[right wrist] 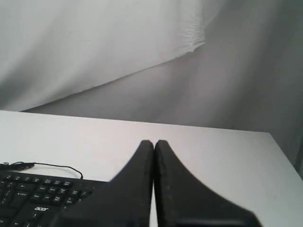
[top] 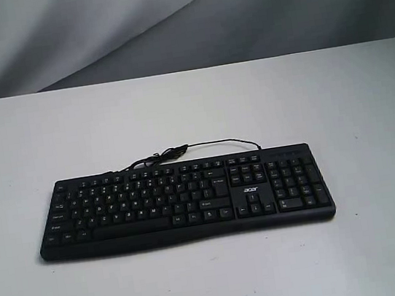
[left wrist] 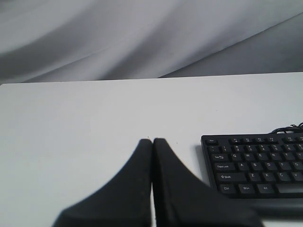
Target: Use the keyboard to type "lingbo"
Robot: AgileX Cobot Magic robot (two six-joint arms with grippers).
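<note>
Keyboard: you'll find the keyboard lying flat on the white bench, about mid-bench in the exterior view, with its number pad toward the right.
Cable: its thin black cable loops on the bench just behind the back edge.
Left gripper: your left gripper has its fingers pressed together with nothing between them. It is beside the keyboard's Ctrl-and-Shift end.
Right gripper: your right gripper is likewise closed tight and empty, near the number-pad end.
Backdrop: grey cloth hangs behind the bench.

Jaws together, seemingly near keyboard
</note>
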